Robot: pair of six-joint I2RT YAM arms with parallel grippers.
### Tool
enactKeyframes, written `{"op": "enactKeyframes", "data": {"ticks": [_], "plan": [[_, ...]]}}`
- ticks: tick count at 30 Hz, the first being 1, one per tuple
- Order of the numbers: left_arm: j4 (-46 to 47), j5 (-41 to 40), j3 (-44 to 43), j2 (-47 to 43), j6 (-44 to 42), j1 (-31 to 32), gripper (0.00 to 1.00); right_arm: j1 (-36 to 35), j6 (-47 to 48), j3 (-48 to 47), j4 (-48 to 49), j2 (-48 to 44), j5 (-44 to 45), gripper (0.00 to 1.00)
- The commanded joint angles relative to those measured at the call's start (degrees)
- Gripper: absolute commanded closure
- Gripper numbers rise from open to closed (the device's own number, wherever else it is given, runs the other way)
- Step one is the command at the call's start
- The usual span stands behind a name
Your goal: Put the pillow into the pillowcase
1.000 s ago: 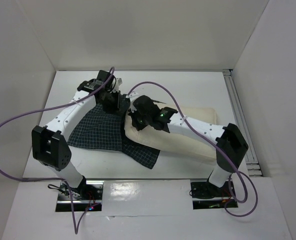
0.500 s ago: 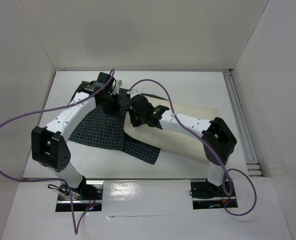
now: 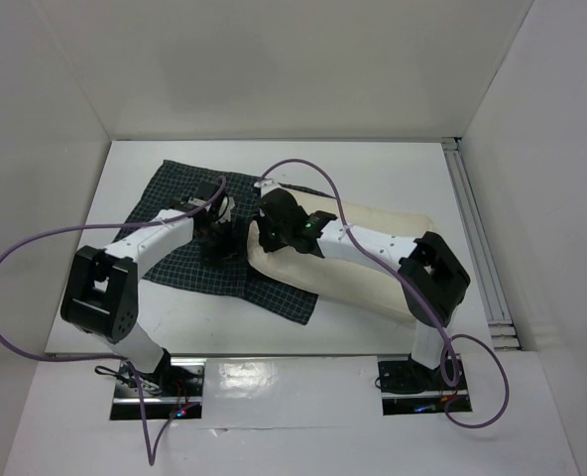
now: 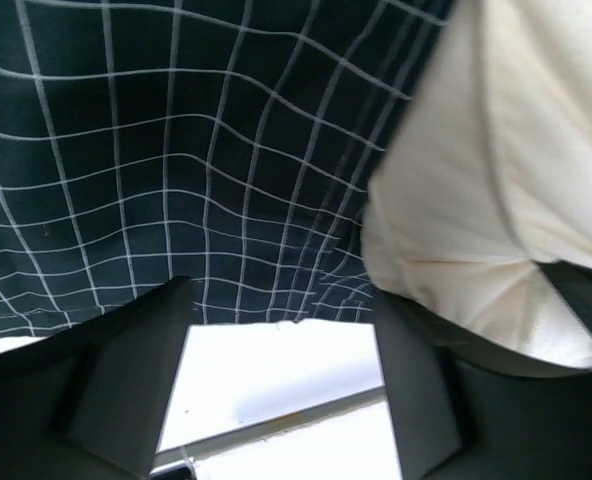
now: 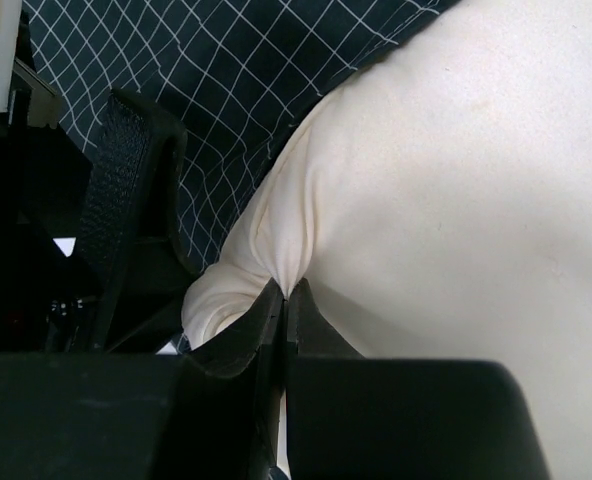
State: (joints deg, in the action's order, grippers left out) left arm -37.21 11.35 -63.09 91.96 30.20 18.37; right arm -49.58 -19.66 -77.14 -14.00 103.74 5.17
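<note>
The pillowcase, dark with a white grid check, lies spread flat on the left half of the table. The cream pillow lies to its right, its left end resting on the cloth. My left gripper hovers over the pillowcase just left of the pillow's end. It stands open, with only white table and the cloth's edge between its fingers. My right gripper is shut on a pinched fold at the pillow's left corner. The pillowcase shows behind it.
White walls enclose the table on three sides. A metal rail runs along the right edge. Purple cables loop over both arms. The arm bases sit at the near edge.
My left gripper has opened and let go of the pillowcase, which now lies spread flat toward the far left. The left arm has drawn back nearer. The right gripper keeps its pinch.
</note>
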Motion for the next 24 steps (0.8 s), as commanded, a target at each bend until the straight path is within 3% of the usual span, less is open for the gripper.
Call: {"op": "enactKeyframes", "data": {"ticks": [1, 10, 15, 18, 21, 22, 23, 24], "plan": [[4.5, -0.4, 1.2, 0.9, -0.2, 0.3, 0.13, 0.4, -0.2, -0.4, 4.9, -1.2, -1.4, 1.00], [7.9, -3.8, 2.7, 3.8, 0.4, 3.1, 0.10, 0.4, -0.2, -0.9, 4.9, -1.2, -1.9, 1.00], [8.4, -10.7, 2.2, 5.2, 2.7, 5.4, 0.20, 0.4, -0.2, -1.4, 4.9, -1.2, -2.4, 1.00], [7.9, -14.1, 1.7, 5.2, 3.8, 5.4, 0.32, 0.4, -0.2, -2.0, 4.3, -1.7, -2.4, 1.00], [6.5, -16.3, 1.0, 4.6, 3.8, 5.4, 0.53, 0.4, -0.2, -2.0, 4.3, -1.7, -2.4, 1.00], [5.7, -16.3, 0.3, 4.6, 3.8, 5.4, 0.60, 0.4, -0.2, -2.0, 4.3, -1.7, -2.4, 1.00], [5.7, -17.0, -0.3, 4.6, 3.8, 5.4, 0.78, 0.4, -0.2, -2.0, 4.3, -1.7, -2.4, 1.00], [4.7, -17.0, -0.3, 4.6, 3.8, 5.4, 0.85, 0.4, -0.2, -2.0, 4.3, -1.7, -2.4, 1.00]]}}
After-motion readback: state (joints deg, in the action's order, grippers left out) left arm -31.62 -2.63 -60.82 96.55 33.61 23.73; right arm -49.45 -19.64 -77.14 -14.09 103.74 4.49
